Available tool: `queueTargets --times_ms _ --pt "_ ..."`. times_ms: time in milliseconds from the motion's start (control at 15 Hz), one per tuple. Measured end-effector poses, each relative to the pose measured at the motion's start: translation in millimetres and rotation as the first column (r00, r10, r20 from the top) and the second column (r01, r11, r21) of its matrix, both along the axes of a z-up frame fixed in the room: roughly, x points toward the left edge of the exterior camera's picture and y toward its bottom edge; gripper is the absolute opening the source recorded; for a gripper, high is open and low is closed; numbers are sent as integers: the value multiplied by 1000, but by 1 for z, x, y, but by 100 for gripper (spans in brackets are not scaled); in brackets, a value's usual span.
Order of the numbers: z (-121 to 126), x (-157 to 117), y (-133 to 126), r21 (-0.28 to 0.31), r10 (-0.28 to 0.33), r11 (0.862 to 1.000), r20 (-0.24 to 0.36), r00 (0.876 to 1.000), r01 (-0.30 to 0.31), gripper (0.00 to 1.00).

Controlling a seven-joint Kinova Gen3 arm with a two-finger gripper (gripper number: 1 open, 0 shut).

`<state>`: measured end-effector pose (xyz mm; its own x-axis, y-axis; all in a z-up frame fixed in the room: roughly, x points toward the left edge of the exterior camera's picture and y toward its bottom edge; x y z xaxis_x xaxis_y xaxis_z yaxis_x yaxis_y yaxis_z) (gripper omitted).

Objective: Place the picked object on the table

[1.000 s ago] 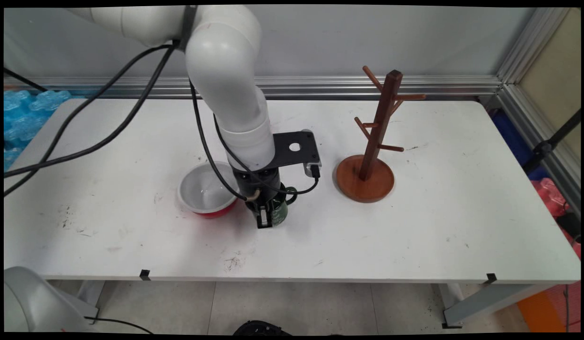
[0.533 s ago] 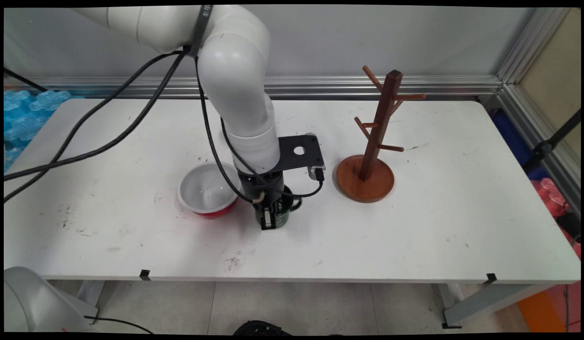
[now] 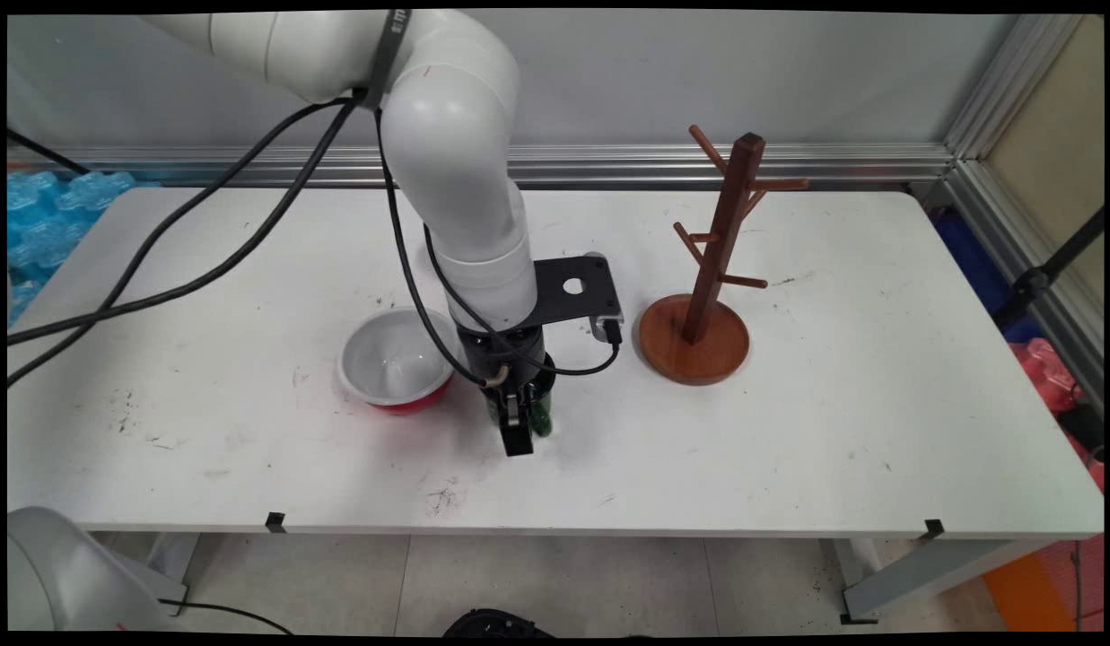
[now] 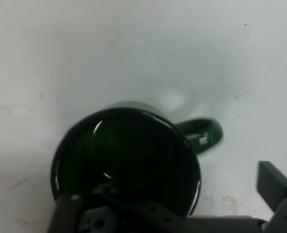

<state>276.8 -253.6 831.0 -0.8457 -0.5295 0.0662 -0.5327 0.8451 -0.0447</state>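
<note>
A dark green mug point(image 3: 542, 418) stands upright on the white table point(image 3: 788, 431), between a bowl and a wooden mug tree. My gripper point(image 3: 522, 432) points straight down and is low over the mug, open. In the main view one black finger point(image 3: 518, 440) shows in front of the mug's near side and the hand hides most of the mug. In the hand view I look down into the mug point(image 4: 126, 160), with its handle point(image 4: 201, 135) sticking out to the right. The gripper point(image 4: 172, 201) is spread wide, one finger point(image 4: 275, 187) clear of the mug on the handle side, the other point(image 4: 67, 212) at the opposite rim.
A bowl point(image 3: 396, 361), white inside and red outside, sits just left of the mug. The brown wooden mug tree point(image 3: 707, 269) with bare pegs stands on its round base point(image 3: 694, 339) to the right. Black cables point(image 3: 205, 251) hang from the arm over the table's left half.
The hand has shifted slightly right and toward the near edge. The mug's handle, seen before at the right in the main view, now shows at the mug's near side, beside the finger.
</note>
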Motion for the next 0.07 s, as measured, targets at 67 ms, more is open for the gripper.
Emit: queueTargets --times_ms 67 --pt "2 0 0 -4 1 1000 -4 1000 -1 100"
